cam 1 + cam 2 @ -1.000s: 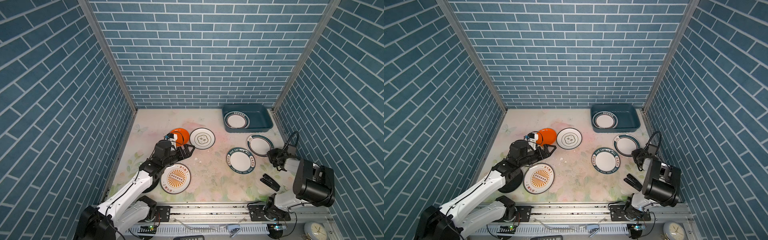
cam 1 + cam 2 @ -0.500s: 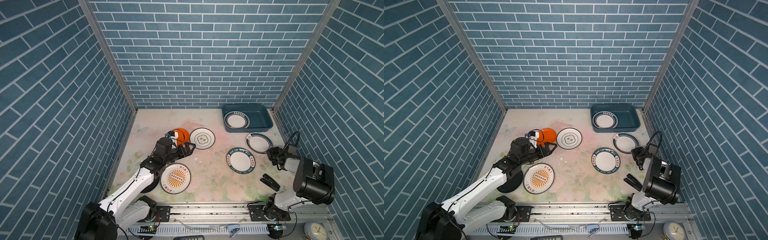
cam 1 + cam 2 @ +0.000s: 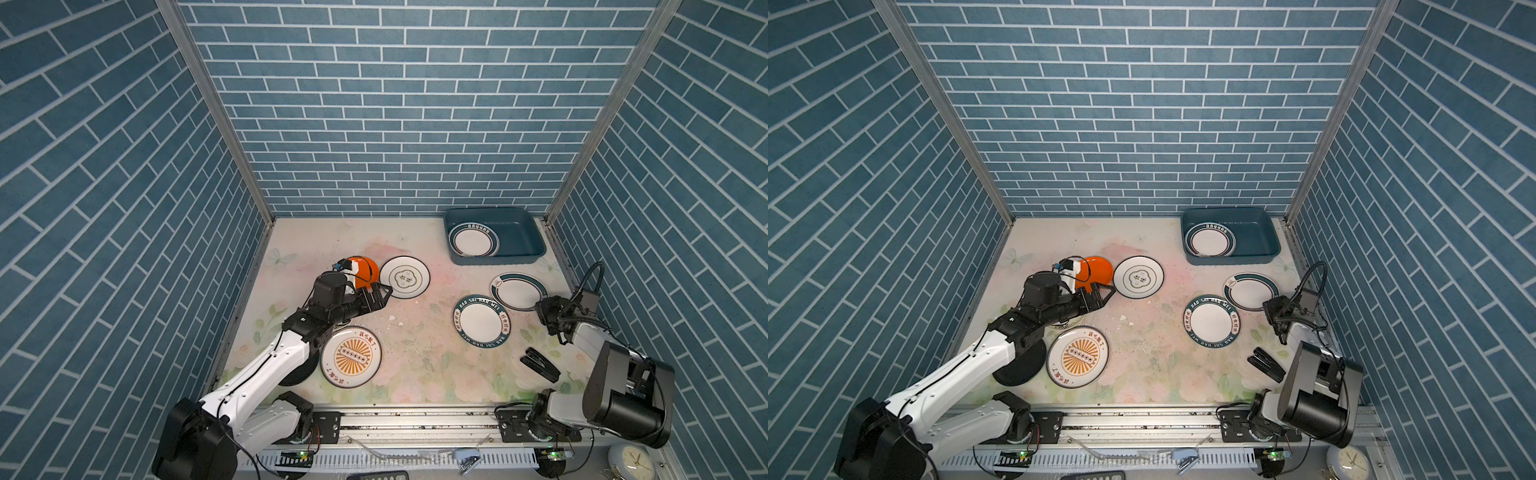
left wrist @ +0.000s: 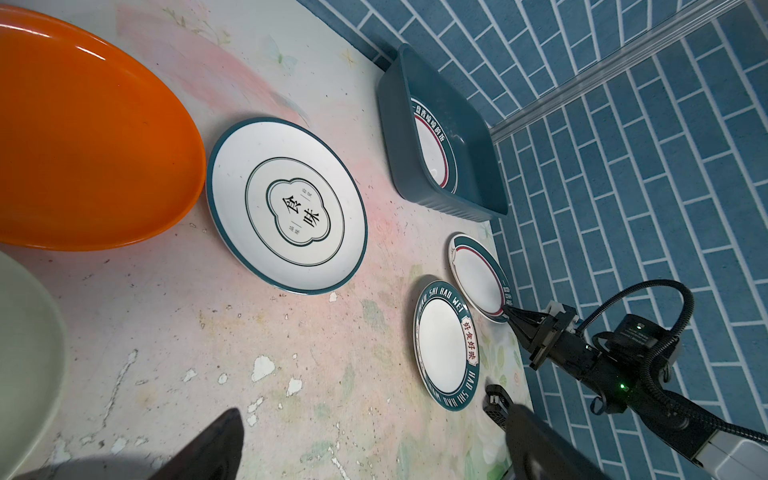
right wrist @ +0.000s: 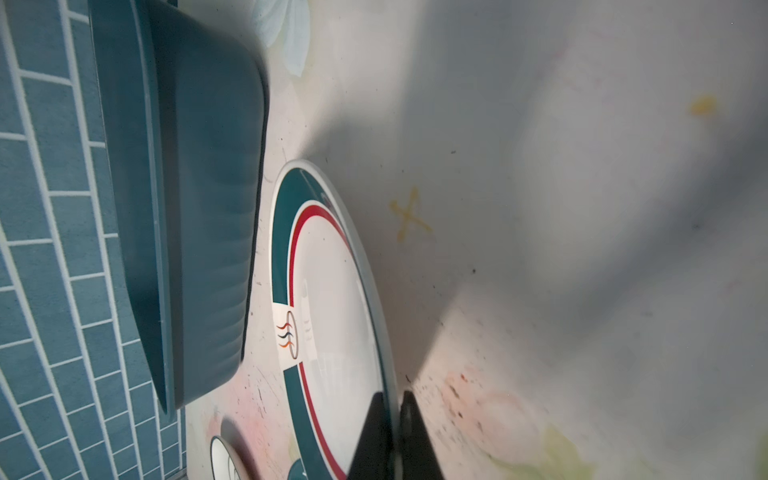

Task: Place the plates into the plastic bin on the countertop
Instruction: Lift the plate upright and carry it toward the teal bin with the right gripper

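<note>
My right gripper is shut on the near rim of a white plate with a teal and red rim, which is tilted up from the countertop in front of the plastic bin. One teal-rimmed plate lies in the bin. My left gripper hangs open and empty over the countertop, beside the orange plate and a white plate with a clover mark. A lettered plate and a sunburst plate lie nearer the front.
A black stapler lies at the front right, close to the right arm. A black plate and a cream plate sit partly hidden under the left arm. Blue brick walls close in three sides.
The right gripper's jaws have closed onto the plate's rim. The left gripper has edged a little toward the clover-mark plate, still open.
</note>
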You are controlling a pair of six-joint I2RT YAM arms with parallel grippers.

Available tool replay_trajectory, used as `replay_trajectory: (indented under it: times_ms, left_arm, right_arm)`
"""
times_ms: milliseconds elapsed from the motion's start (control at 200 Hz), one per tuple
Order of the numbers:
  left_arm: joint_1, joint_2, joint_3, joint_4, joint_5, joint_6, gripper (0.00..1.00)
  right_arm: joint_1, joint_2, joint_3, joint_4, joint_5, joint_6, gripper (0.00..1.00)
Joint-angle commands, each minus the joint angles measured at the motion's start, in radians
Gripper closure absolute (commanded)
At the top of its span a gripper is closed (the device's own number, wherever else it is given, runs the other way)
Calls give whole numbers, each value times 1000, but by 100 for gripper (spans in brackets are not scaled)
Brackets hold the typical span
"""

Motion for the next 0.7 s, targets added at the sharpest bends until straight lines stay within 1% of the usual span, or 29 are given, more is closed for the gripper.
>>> replay_trajectory:
  times_ms: [0, 205, 410, 695]
  left_arm:
    - [7, 4, 23, 11, 9, 18, 1]
    - [6, -13, 9, 16, 13, 10, 0]
    - [7, -33, -5, 22, 8, -2, 0]
    - [7, -34, -23, 55, 14, -39, 1]
  right_arm:
    - [2, -84, -16, -119, 29, -45, 100]
    - [2, -216, -23, -201, 27, -45, 100]
    - [2, -272, 3, -254, -34, -45, 100]
    - [2, -393, 40, -356, -74, -51, 100]
